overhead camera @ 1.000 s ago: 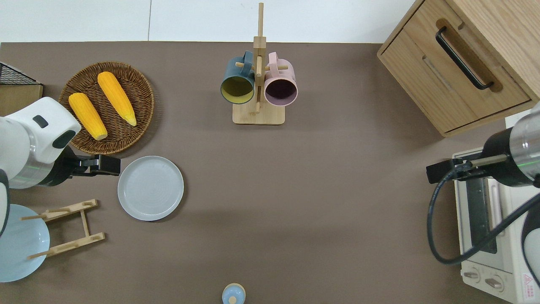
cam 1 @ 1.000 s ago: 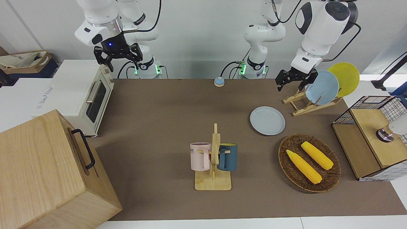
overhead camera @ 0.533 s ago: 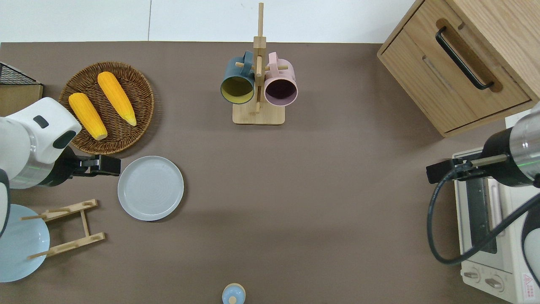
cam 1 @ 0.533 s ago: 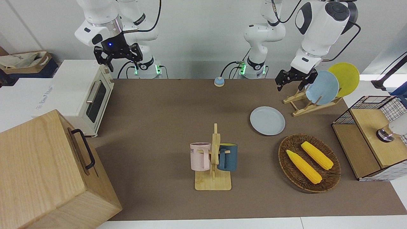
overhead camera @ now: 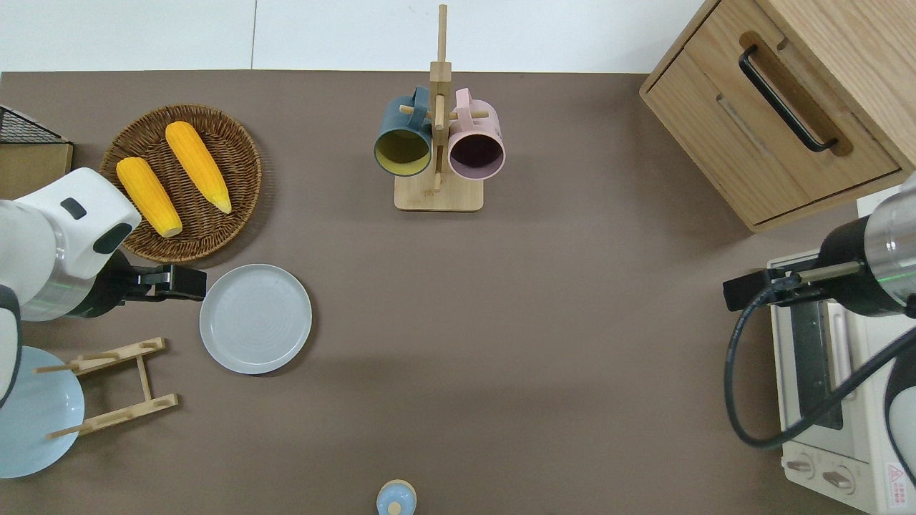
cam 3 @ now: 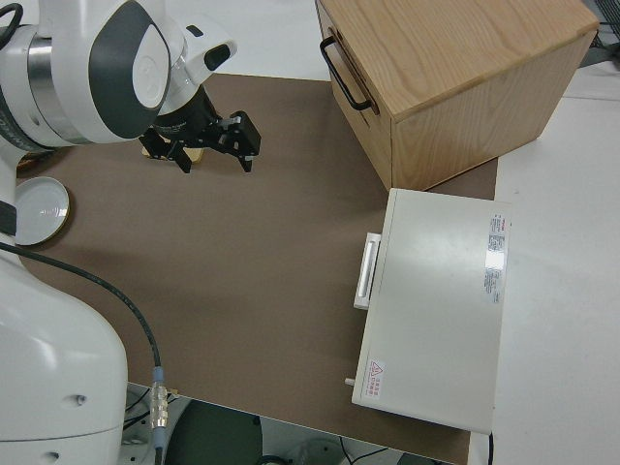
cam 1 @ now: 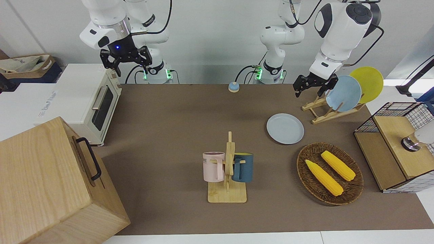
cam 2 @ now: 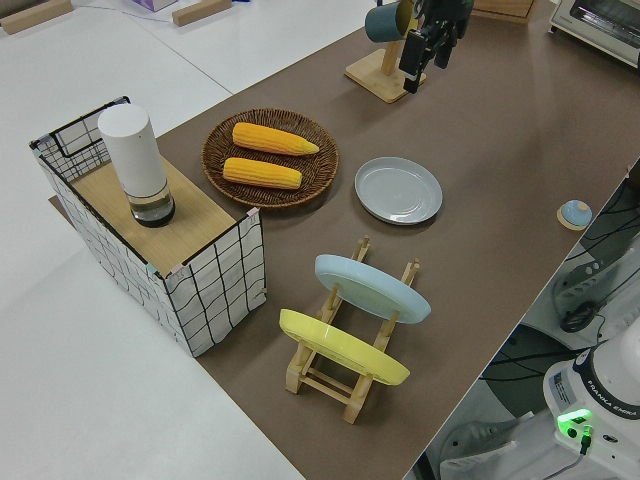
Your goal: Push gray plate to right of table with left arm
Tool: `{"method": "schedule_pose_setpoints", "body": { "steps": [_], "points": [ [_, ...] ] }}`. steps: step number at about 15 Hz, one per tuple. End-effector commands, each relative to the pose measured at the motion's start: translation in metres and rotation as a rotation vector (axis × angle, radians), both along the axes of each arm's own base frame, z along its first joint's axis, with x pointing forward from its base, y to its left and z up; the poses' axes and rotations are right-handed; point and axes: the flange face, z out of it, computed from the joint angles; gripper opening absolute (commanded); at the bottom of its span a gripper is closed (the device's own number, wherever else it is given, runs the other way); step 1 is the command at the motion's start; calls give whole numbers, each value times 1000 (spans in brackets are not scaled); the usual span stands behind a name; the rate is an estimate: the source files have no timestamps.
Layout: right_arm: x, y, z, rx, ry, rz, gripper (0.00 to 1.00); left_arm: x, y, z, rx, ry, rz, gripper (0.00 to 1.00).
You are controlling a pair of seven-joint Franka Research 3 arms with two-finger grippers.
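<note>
Bright, even indoor light, seemingly from overhead; all views sharp.
Shadows on the table are soft and short; a darker band lies beside the wooden cabinet; the toaster oven top looks nearly washed out; a mild glare on the white surround; straight edges bow slightly, perhaps lens distortion.

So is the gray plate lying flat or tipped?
Flat: the gray plate rests rim-up on the table, empty, untouched by either claw.

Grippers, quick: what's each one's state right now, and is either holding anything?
Left gripper: open, holding nothing, up in the air beside the gray plate.
Right gripper: open, holding nothing, parked.
</note>
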Motion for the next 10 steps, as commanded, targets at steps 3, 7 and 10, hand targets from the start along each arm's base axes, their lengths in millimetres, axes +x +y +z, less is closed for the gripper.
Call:
{"method": "schedule_pose_setpoints", "body": {
  "steps": [3, 7, 10],
  "points": [
    [-3, -2, 4, 9, 5, -6, 983, -1, 4, -18, -8, 29, 11, 1000],
    [-3, -2, 4, 9, 5, -6, 983, 18, 9, -48, -7, 30, 14, 1000],
    [-2, -2, 4, 9, 5, -6, 983, 23, 10, -76, -9, 4, 8, 993]
  ]
}}
